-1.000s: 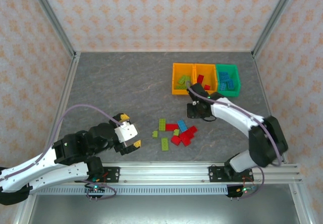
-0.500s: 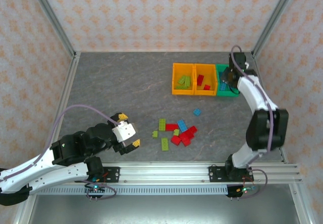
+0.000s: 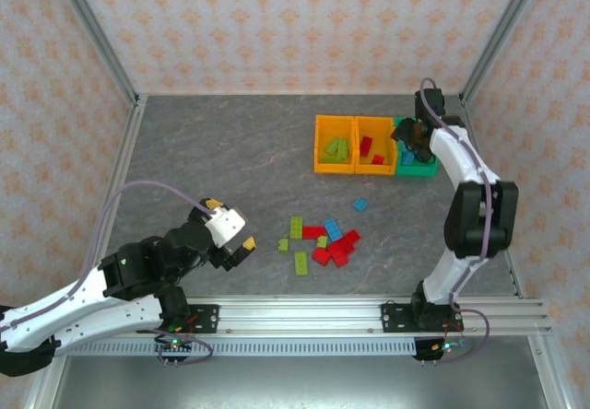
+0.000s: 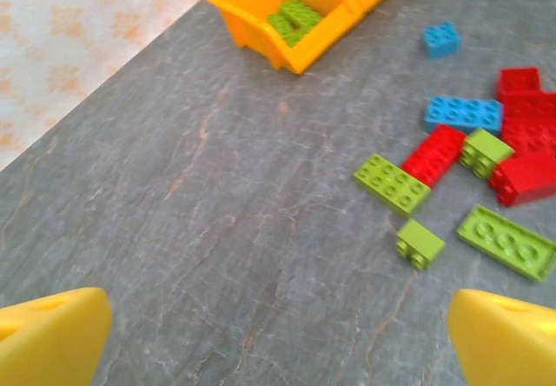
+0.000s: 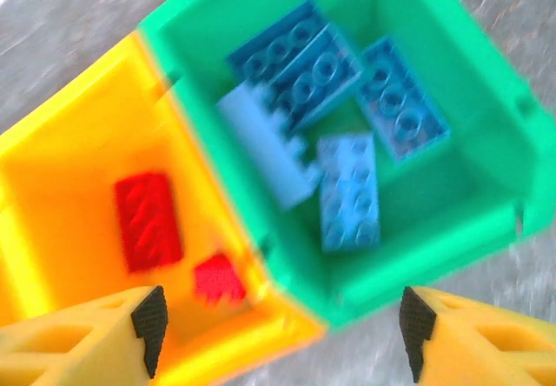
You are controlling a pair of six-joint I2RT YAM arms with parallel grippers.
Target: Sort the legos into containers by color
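Note:
Loose legos lie mid-table: red bricks (image 3: 336,248), lime bricks (image 3: 296,227), a blue brick (image 3: 333,229) and a small blue one (image 3: 359,204). Three containers stand in a row at the back right. The left orange bin (image 3: 318,146) holds lime bricks, the middle orange bin (image 3: 359,142) red ones, and the green bin (image 3: 429,165) blue ones. My right gripper (image 5: 280,325) hovers open over the green bin (image 5: 452,229), with nothing between its fingers. Below it lie blue bricks (image 5: 347,190). My left gripper (image 3: 232,224) stands open and empty, high over bare table, left of the pile.
The left wrist view takes in a lime brick (image 4: 391,183), a small lime one (image 4: 420,243), a red brick (image 4: 434,153) and the orange bin (image 4: 252,25). Patterned walls with metal posts close in the table, and a rail runs along the near edge.
My right arm swung from beside the pile up to the green bin, and its jaws have opened there. The left gripper shifted slightly left and turned.

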